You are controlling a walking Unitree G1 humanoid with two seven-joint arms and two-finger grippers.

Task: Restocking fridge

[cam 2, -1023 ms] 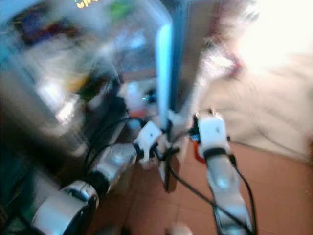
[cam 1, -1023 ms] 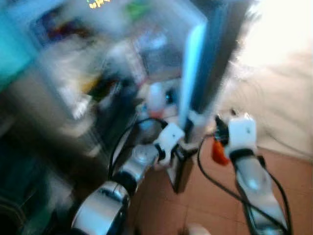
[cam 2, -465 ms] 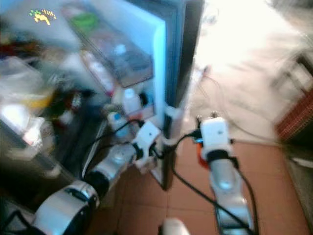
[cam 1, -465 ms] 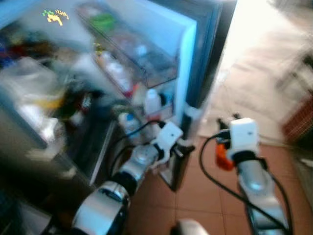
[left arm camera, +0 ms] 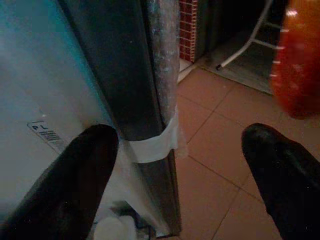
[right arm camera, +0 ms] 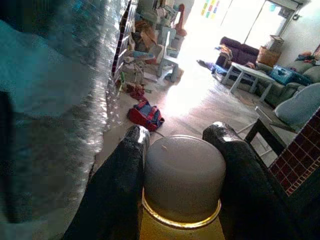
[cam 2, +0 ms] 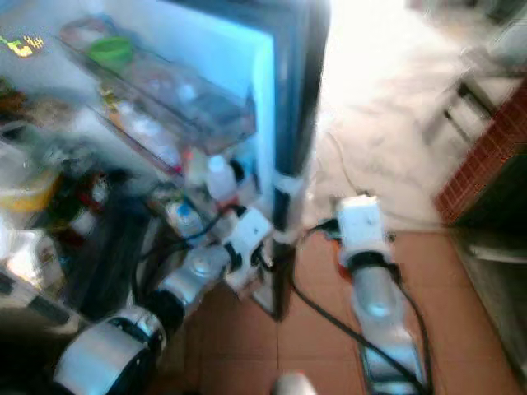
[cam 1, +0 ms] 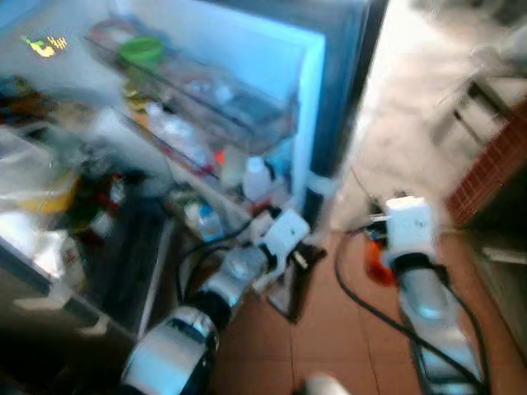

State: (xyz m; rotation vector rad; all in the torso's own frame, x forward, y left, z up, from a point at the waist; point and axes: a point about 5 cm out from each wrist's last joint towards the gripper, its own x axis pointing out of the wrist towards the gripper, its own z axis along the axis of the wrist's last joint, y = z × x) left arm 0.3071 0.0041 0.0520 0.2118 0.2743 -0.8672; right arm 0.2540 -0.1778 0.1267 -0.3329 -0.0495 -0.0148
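The fridge stands open, and its door [cam 1: 319, 107] carries shelves with a white bottle [cam 1: 257, 176], other bottles and a green lid [cam 1: 142, 51]. My left gripper [left arm camera: 180, 150] is open, its black fingers [left arm camera: 85, 170] straddling the door's lower edge, where a white tape band [left arm camera: 157, 145] wraps it. In the eye view this gripper [cam 1: 301, 257] sits at the foot of the door. My right gripper [right arm camera: 177, 150] is shut on an orange bottle with a grey cap [right arm camera: 183, 172]. It holds the bottle [cam 1: 373, 260] just right of the door, over the tiled floor.
Packed fridge shelves [cam 1: 49, 189] fill the left. Terracotta floor tiles [cam 1: 346, 329] lie below, with black cables across them. A brick wall [cam 1: 486, 156] and a white-legged chair [cam 1: 473, 90] stand to the right. A red bag [right arm camera: 145, 115] lies on the bright room's floor beyond.
The head view has swung and sharpened, showing more of the door shelves and the room at right. Both arms have moved but stay by the door's lower edge.
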